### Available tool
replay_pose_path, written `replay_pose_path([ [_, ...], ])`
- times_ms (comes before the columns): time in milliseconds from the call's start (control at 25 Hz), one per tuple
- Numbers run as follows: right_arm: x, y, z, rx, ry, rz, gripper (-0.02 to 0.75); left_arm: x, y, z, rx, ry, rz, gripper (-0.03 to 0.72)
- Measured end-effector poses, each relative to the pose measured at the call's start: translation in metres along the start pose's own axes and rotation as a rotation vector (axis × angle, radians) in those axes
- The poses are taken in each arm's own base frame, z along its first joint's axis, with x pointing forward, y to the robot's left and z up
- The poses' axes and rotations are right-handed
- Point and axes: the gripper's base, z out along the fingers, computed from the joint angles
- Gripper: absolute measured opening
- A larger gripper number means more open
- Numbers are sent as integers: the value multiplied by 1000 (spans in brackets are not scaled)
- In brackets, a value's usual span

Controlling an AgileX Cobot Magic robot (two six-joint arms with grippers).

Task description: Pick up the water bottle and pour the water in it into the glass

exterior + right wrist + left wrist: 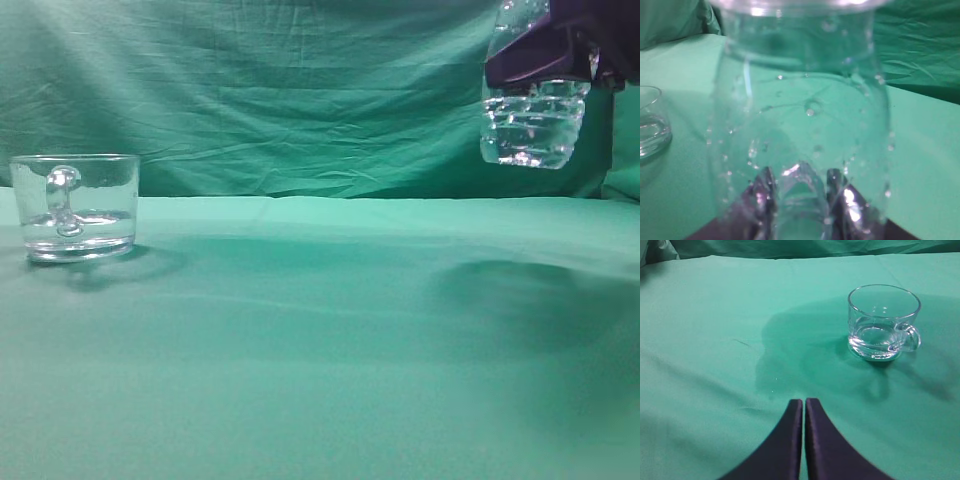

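Note:
The glass [75, 205], a short clear cup with a looped handle, stands on the green cloth at the far left and holds a little water [75, 225]. It also shows in the left wrist view [883, 322] and at the left edge of the right wrist view [651, 122]. My right gripper [560, 55] has the water bottle [530, 125], held high at the upper right, its ribbed bottom hanging below the jaws. In the right wrist view the bottle [800, 115] fills the frame, with droplets on its wall. My left gripper [804, 402] is shut and empty, short of the glass.
A green cloth covers the table [320, 350] and hangs as a backdrop [280, 90]. A darker patch [790, 350] lies on the cloth right of the glass.

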Motion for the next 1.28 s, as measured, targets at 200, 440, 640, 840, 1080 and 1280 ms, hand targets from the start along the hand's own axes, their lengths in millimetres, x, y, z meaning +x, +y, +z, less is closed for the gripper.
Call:
replay_pose_path([
  [200, 29, -1, 10, -44, 8, -10, 254, 0, 0, 0, 0, 0, 0, 0],
  [440, 52, 2, 19, -59, 38, -24, 254, 0, 0, 0, 0, 0, 0, 0],
  [640, 54, 2, 21, -41, 19, -8, 254, 0, 0, 0, 0, 0, 0, 0],
  [840, 55, 3, 21, -54, 22, -19, 407, 0, 0, 0, 0, 0, 0, 0],
  [1080, 50, 5, 20, -73, 24, 3, 643, 0, 0, 0, 0, 0, 0, 0],
  [1280, 20, 7, 13, -67, -45, -11, 670, 0, 0, 0, 0, 0, 0, 0],
])
